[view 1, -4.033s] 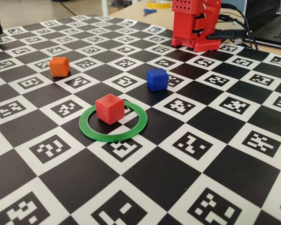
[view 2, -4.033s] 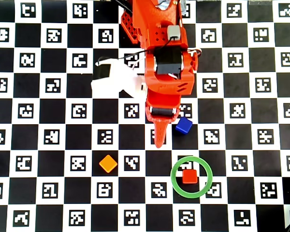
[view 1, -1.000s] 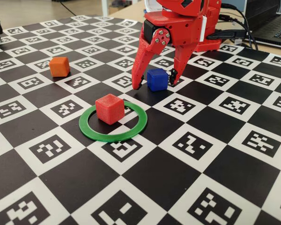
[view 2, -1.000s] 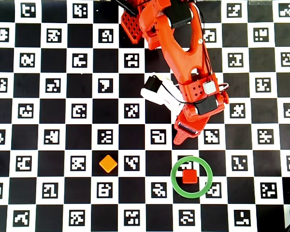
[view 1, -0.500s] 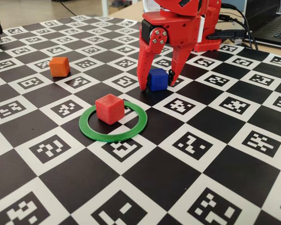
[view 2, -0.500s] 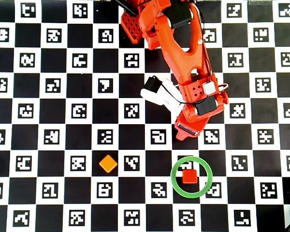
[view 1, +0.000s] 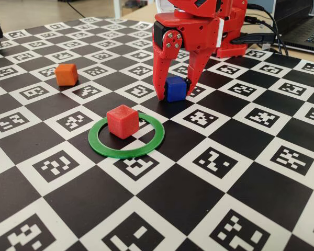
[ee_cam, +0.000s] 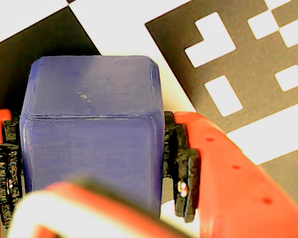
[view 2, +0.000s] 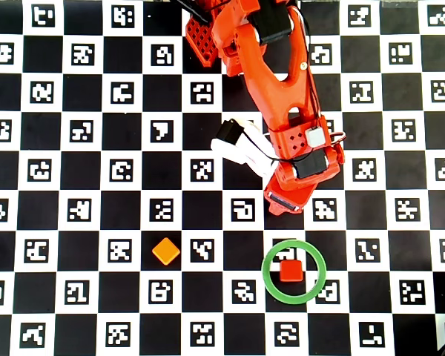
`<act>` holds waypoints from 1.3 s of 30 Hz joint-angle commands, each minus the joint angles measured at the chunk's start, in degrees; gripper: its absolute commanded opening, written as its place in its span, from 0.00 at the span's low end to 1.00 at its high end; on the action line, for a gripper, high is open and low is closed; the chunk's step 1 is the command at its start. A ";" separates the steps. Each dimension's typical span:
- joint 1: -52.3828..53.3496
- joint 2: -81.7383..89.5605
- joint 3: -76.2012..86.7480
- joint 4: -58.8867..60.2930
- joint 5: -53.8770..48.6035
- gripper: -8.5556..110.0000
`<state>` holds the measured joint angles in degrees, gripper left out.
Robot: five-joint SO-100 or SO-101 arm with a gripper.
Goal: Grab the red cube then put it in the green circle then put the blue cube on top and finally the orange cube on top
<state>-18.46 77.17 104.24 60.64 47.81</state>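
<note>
Since half a second ago, my gripper (view 1: 174, 94) has drawn in tighter around the blue cube (view 1: 176, 89), and the wrist has shifted slightly to the left in the overhead view.

Item 1, gripper: clamped on the blue cube. In the wrist view both black pads (ee_cam: 184, 173) press its side faces, one on each side.

Item 2, blue cube: held between my fingers at the checkered marker mat (view 1: 240, 172) that covers the desk (whether its underside touches the mat I cannot tell). It is hidden beneath my wrist in the overhead view.

Item 3, red cube (view 1: 122, 121): resting inside the green circle (view 1: 104, 150), toward the far-left of its opening in the fixed view, well apart from my gripper.

Item 4, green circle: flat on the mat, nearer the fixed camera than the blue cube.

Item 5, orange cube (view 1: 67, 74): alone on the mat, far left in the fixed view, turned diamond-wise in the overhead view (view 2: 166, 251).
</note>
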 commanded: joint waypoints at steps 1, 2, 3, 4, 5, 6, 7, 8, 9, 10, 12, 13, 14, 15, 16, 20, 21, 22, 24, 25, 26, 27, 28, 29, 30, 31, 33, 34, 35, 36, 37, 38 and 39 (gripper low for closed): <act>0.97 2.99 -0.53 -0.53 -0.97 0.20; 1.14 3.25 -0.53 -0.35 -2.11 0.20; 1.23 3.34 -0.53 0.00 -2.81 0.19; 1.23 3.52 -0.62 0.26 -3.25 0.19; 1.23 3.52 -0.62 0.53 -3.60 0.19; 1.23 3.52 -0.70 0.70 -3.78 0.19; 1.23 3.60 -0.70 0.88 -3.96 0.18; 1.23 3.69 -0.70 1.14 -4.22 0.18; 1.23 3.78 -0.79 1.41 -4.39 0.18; 1.32 3.96 -0.88 1.67 -4.48 0.18; 1.41 4.31 -1.05 2.11 -4.57 0.17; 1.41 4.48 -1.32 2.46 -4.66 0.17; 1.49 4.66 -1.58 2.99 -4.75 0.17; 1.58 4.92 -1.93 3.52 -4.83 0.17; 1.67 5.01 -2.29 4.04 -4.92 0.17; 2.29 5.71 -3.87 6.06 -5.36 0.16; 2.55 5.98 -3.96 6.42 -5.36 0.16; 2.81 6.15 -4.13 6.77 -5.45 0.16; 3.34 6.77 -4.66 7.73 -5.89 0.16; 3.69 6.94 -5.19 8.44 -6.24 0.16; 3.87 7.03 -5.80 9.32 -6.68 0.16; 4.13 7.12 -6.59 10.37 -7.03 0.16; 4.39 7.21 -7.47 11.34 -7.47 0.16; 4.66 7.38 -8.17 12.22 -7.73 0.15; 5.01 7.65 -8.88 13.01 -8.09 0.15; 5.36 7.91 -9.40 13.80 -9.14 0.15; 5.89 8.53 -10.37 15.03 -9.84 0.15; 6.15 8.79 -10.90 15.73 -10.20 0.15; 6.33 9.05 -11.34 16.44 -10.55 0.15; 6.50 9.32 -11.69 16.96 -10.81 0.15; 6.77 9.58 -12.04 17.58 -11.07 0.15; 7.03 9.93 -12.39 18.19 -11.34 0.15; 7.29 10.20 -12.74 18.81 -11.78 0.15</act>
<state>-12.04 81.21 96.24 77.52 36.91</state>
